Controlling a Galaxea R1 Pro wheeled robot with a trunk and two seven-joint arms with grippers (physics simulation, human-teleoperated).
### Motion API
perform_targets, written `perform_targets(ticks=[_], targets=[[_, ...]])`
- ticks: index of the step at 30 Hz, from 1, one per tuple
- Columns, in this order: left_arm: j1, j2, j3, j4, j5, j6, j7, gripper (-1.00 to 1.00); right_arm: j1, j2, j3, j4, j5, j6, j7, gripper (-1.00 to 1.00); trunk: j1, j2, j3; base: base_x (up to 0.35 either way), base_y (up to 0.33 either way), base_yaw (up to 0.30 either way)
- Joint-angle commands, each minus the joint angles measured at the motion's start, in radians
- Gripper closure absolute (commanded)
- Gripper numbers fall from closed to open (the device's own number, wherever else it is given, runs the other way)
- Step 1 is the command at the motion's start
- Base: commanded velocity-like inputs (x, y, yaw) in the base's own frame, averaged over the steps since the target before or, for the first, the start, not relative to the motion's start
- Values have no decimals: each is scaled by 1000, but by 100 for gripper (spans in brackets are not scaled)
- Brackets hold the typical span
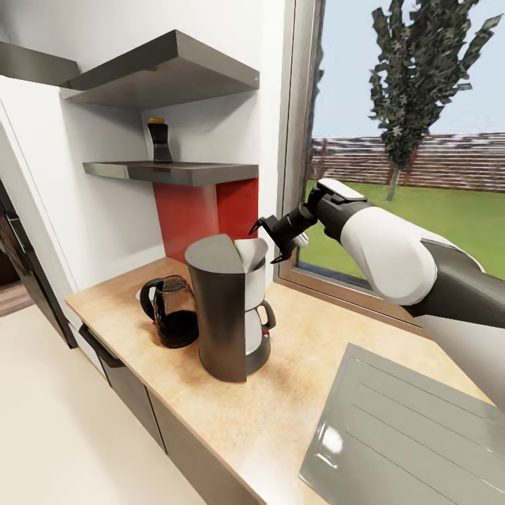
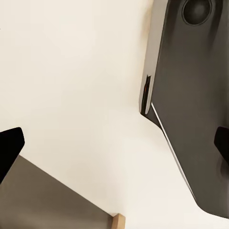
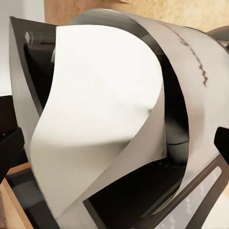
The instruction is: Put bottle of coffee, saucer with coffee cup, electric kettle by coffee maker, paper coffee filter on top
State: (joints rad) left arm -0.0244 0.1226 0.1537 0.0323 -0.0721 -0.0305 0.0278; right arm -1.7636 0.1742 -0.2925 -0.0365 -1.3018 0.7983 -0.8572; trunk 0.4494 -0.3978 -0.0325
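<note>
The dark coffee maker stands on the wooden countertop. A white paper coffee filter sits curled in its open top, seen close in the right wrist view. My right gripper hangs open just right of the filter, level with the machine's top, with nothing between its fingers. The black electric kettle stands on the counter touching or nearly touching the machine's left side. The bottle of coffee stands on the lower shelf. My left gripper is open over pale floor.
A grey sink drainboard fills the counter's right end. A window rises behind my right arm. An upper shelf hangs above the bottle. In the left wrist view a dark cabinet panel stands beside the floor.
</note>
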Motion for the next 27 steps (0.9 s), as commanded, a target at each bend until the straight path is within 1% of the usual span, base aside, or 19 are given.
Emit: perform_targets(ticks=[1, 9, 14, 17, 21, 27], targets=[[-2, 0, 7, 3, -8, -3, 3, -100, 0, 0, -8, -3, 3, 4, -8, -100, 1, -2, -2, 0, 0, 0], [-2, 1, 7, 3, -9, -3, 3, -100, 0, 0, -17, -33, 3, 4, -8, -100, 1, -2, -2, 0, 0, 0], [-2, 0, 7, 3, -9, -3, 3, -100, 0, 0, -52, -38, 4, 5, -8, -100, 1, -2, -2, 0, -15, 0], [-2, 0, 7, 3, -9, -3, 3, -100, 0, 0, -66, -39, 4, 5, -8, -100, 1, -2, -2, -46, -155, 0], [-2, 0, 8, 3, -8, -3, 3, -100, 0, 0, -70, -39, 4, 5, -8, -100, 1, -2, -2, -156, -198, 0], [-2, 0, 9, 3, -8, -3, 3, -100, 0, 0, -72, -39, 4, 6, -8, -100, 1, -2, -2, -260, -132, 0]])
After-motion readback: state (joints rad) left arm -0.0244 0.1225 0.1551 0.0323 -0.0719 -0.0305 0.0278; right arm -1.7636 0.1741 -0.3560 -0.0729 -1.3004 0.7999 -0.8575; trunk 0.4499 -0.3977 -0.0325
